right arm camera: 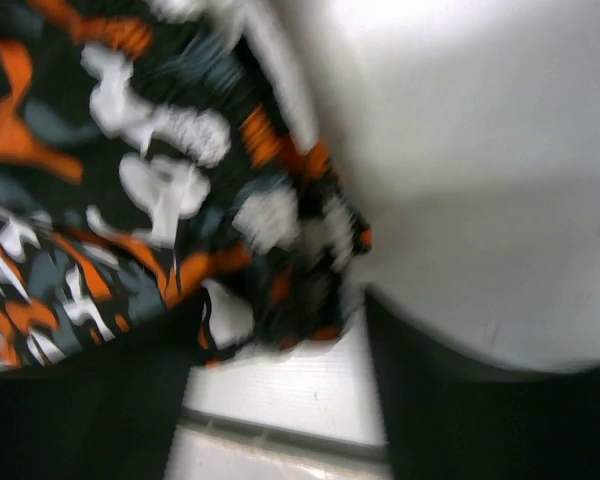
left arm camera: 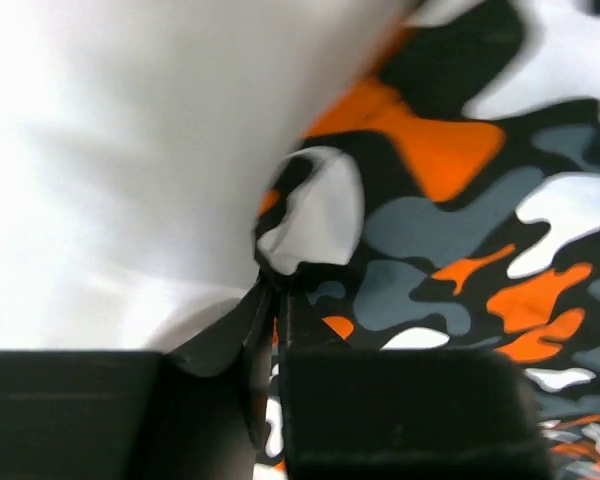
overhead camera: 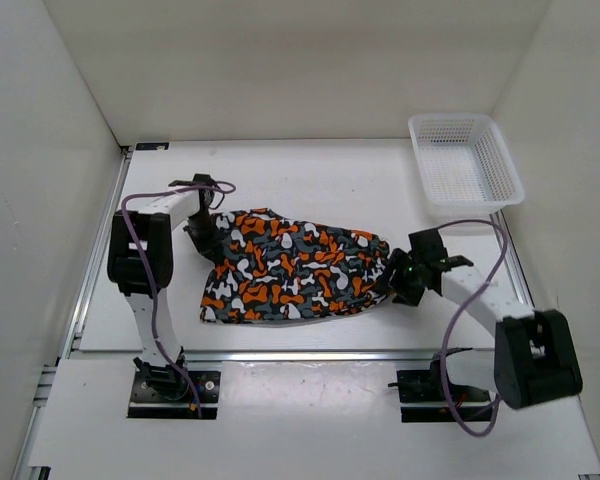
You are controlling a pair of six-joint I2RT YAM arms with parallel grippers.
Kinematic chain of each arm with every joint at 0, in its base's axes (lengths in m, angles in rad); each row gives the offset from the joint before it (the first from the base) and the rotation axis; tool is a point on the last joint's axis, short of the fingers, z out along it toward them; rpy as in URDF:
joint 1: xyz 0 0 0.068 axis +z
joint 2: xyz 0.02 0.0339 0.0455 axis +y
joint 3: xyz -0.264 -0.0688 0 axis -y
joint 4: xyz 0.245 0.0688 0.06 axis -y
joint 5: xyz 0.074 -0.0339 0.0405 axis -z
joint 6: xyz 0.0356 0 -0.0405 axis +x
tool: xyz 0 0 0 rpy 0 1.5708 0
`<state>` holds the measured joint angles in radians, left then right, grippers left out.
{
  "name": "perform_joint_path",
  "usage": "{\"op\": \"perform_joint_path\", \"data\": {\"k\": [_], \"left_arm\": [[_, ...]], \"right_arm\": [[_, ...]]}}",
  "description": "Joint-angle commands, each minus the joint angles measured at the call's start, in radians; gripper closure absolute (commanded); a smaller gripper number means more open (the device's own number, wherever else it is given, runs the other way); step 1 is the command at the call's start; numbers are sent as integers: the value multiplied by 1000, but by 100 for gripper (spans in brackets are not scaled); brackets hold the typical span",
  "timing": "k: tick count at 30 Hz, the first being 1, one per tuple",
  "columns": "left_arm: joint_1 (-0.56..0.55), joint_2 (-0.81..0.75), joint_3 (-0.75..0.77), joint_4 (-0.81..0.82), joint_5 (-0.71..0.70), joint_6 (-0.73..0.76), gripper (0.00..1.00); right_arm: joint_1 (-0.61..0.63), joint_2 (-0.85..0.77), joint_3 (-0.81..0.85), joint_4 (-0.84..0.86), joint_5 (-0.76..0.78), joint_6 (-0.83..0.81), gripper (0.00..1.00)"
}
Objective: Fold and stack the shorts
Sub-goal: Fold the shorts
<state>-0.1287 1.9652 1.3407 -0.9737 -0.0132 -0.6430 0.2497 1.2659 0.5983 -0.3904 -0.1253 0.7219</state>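
The camouflage shorts (overhead camera: 290, 265) lie spread on the white table between my two arms. My left gripper (overhead camera: 208, 243) is at their left edge. In the left wrist view it (left arm camera: 273, 305) is shut on a pinch of the shorts' edge (left arm camera: 310, 215), with fabric bunched at the fingertips. My right gripper (overhead camera: 398, 282) is at the right end of the shorts. In the blurred right wrist view its jaws (right arm camera: 280, 320) stand wide apart, with the crumpled end of the shorts (right arm camera: 290, 240) just beyond and between them, not gripped.
A white plastic mesh basket (overhead camera: 422, 170) stands at the back right of the table. White walls close in the table on the left, back and right. The table's front edge with a metal rail (overhead camera: 300, 354) runs just in front of the shorts.
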Motion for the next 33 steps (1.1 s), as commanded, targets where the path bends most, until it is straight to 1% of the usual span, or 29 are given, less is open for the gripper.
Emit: {"op": "perform_joint_path", "data": {"k": [1, 2, 3, 4, 5, 6, 7, 10, 12, 16, 17, 19, 22, 23, 26, 27, 29, 33], "left_arm": [[-17, 60, 153, -11, -89, 36, 80], [-17, 60, 184, -28, -99, 48, 75], [-17, 60, 231, -42, -99, 58, 69], [-17, 60, 248, -52, -109, 59, 51], [-17, 46, 262, -74, -110, 69, 46], [-17, 23, 271, -74, -110, 69, 44], [-17, 9, 282, -89, -110, 80, 32], [-17, -61, 272, -99, -110, 80, 31], [-17, -95, 256, -99, -110, 80, 31], [-17, -169, 218, -99, -110, 80, 31], [-17, -169, 200, -99, -110, 80, 31], [-17, -190, 166, -99, -110, 80, 31], [-8, -215, 118, -74, -100, 71, 33], [4, -224, 80, -65, -90, 71, 35], [15, -264, 28, -39, -68, 71, 36], [15, -275, -4, -39, -68, 71, 36], [15, -308, -38, -26, -54, 71, 36], [4, -348, -150, 7, -45, 59, 36]], "right_arm": [[39, -129, -23, -97, 70, 62, 14], [39, -149, -23, -122, 105, 38, 9], [27, -178, -8, -160, 121, 24, 8], [16, -187, -8, -160, 121, 10, 8], [4, -188, 6, -174, 121, -2, 8], [-21, -188, 20, -174, 93, -33, 10], [-30, -178, 20, -165, 79, -33, 14], [-40, -111, 40, -121, 29, -47, 22], [-40, -56, 40, -91, -16, -36, 23], [-40, 13, 29, 8, -16, -27, 25], [-40, 51, 29, 39, -16, -27, 29], [-40, 91, 29, 74, -16, -27, 31], [-29, 128, 20, 110, 24, -6, 44], [-29, 128, 11, 119, 39, -6, 62], [-29, 95, 20, 93, 107, -6, 93], [-29, 86, 29, 70, 116, -6, 100], [-29, 52, 38, 42, 142, -36, 100], [-29, -23, 80, -65, 229, -96, 100]]}}
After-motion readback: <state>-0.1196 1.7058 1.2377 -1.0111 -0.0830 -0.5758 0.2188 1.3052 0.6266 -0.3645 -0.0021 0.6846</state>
